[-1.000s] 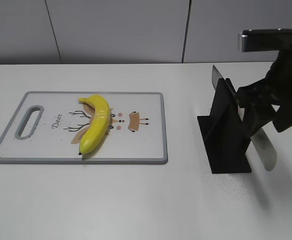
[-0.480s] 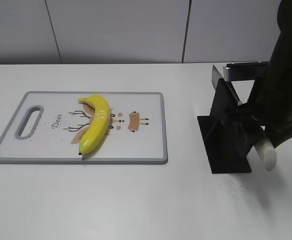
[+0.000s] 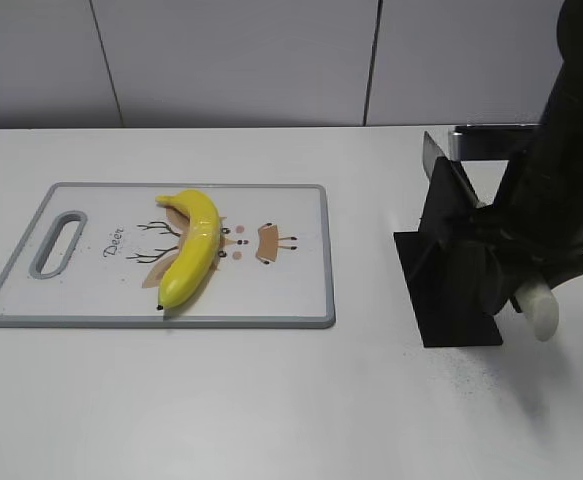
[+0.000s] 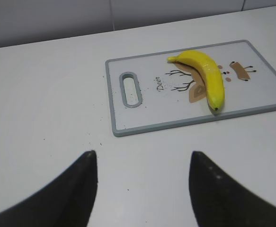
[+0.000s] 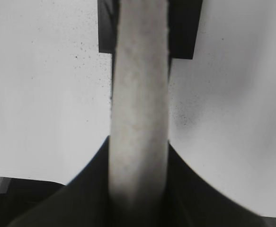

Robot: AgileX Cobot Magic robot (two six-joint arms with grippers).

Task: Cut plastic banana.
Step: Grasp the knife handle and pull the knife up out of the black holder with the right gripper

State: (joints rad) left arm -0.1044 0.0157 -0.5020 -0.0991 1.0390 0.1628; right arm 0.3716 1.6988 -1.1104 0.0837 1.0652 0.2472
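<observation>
A yellow plastic banana (image 3: 193, 250) lies whole on a white cutting board (image 3: 291, 290) with a deer drawing, at the left. A knife rests slanted in a black stand (image 3: 451, 290) at the right. Its blade tip (image 3: 433, 155) sticks out at the top and its pale handle (image 3: 539, 312) at the lower right. My right gripper (image 5: 138, 156) is shut on the knife handle (image 5: 138, 94), close to the stand (image 5: 182, 28). My left gripper (image 4: 142, 158) is open and empty over bare table, well short of the board (image 4: 123, 118) and banana (image 4: 209, 75).
The board has a grey rim and a handle slot (image 3: 59, 242) at its left end. A grey wall runs behind the white table. Bare table lies between the board and the stand.
My right arm has swung down over the knife handle at the stand, and less of the handle shows now. The banana, board and stand have not moved.
</observation>
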